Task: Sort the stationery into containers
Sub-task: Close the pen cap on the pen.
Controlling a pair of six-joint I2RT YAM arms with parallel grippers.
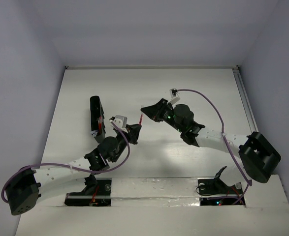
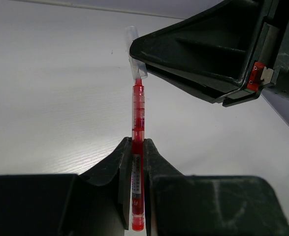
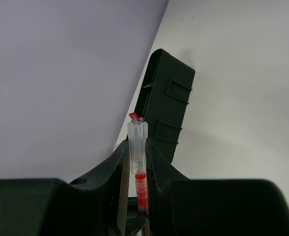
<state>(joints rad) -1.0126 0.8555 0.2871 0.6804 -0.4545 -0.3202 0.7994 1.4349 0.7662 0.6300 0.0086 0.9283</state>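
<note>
Pen (image 2: 138, 113), thin and red with a clear cap (image 3: 137, 130), hangs between the two arms, apparently lifted off the bench (image 1: 198, 93) and held at both ends. The left end effector (image 2: 138, 147) is clenched on the lower barrel, and the right end effector (image 3: 137, 150) is clenched on the cap. The box (image 3: 166, 108) lies on the bench to the left of the pair, near the left arm's wrist, its long side running away from the bases. From above something red shows inside it, too small to name. I judge the step to be a transfer of the pen from one arm to the other, or a pull on its cap; the pictures do not settle which. Either way the next move calls for one end effector to let go while the other holds firm. The pen then needs to be turned lengthwise along the box and lowered in, since the box is narrow and looks only about pen-length.
</note>
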